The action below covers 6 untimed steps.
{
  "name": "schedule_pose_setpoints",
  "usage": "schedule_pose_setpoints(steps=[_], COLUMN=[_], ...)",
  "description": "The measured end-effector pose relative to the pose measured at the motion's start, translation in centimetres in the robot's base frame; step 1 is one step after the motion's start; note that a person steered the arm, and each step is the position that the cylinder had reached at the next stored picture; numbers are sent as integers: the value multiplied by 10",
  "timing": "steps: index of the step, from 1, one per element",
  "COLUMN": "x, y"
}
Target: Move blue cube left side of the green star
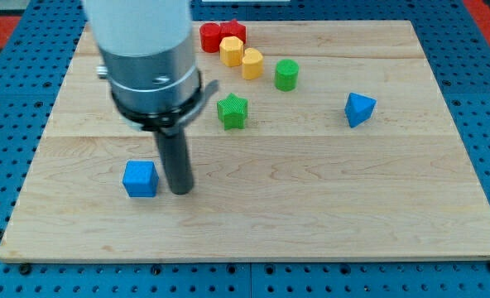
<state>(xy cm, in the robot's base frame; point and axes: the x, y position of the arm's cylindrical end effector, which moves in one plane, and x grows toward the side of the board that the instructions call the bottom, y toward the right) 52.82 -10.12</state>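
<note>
The blue cube (140, 179) lies on the wooden board at the view's lower left. The green star (232, 111) sits up and to the right of it, near the board's middle. My tip (180, 191) stands just right of the blue cube, close beside it with a thin gap showing. The rod rises from there to the large grey arm body at the view's top left, which hides part of the board behind it.
A blue triangular block (359, 108) lies at the right. A green cylinder (286, 74), two yellow blocks (231, 50) (252, 63) and two red blocks (210, 37) (233, 32) cluster at the top middle. The board's edge (253, 257) runs along the bottom.
</note>
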Motion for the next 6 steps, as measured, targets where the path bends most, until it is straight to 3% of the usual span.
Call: schedule_pose_setpoints(steps=[1, 2, 4, 5, 6], x=[28, 18, -85, -73, -73], y=[-16, -63, 18, 76, 91])
